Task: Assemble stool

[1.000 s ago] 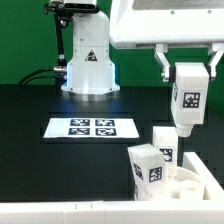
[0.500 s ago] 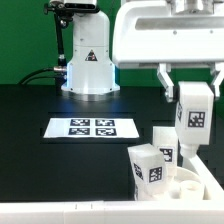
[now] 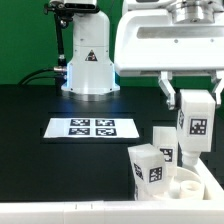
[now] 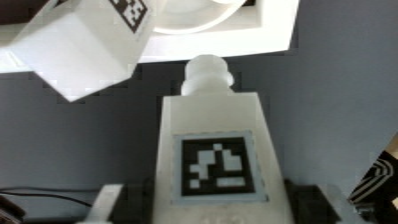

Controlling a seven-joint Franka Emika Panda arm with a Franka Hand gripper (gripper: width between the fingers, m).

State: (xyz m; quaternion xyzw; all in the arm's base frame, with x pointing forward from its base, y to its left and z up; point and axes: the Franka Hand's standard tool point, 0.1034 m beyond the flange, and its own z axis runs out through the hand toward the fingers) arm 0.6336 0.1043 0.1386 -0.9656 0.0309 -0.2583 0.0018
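Note:
The stool's round white seat (image 3: 190,186) lies at the exterior view's lower right, with two white tagged legs (image 3: 150,166) standing in it. My gripper (image 3: 195,100) is shut on a third white leg (image 3: 194,128), which hangs upright just above the seat's far right side, next to the standing legs. In the wrist view the held leg (image 4: 217,150) shows its tag and its peg end points at the seat (image 4: 222,35). My gripper (image 4: 217,208) clamps its sides. A standing leg (image 4: 80,55) is beside it.
The marker board (image 3: 92,127) lies flat on the black table at centre. The arm's white base (image 3: 88,62) stands at the back. A white ledge (image 3: 60,212) runs along the table's front edge.
My gripper has carried the held leg down and a little toward the exterior view's right, closer to the seat. The seat and the two standing legs have not moved.

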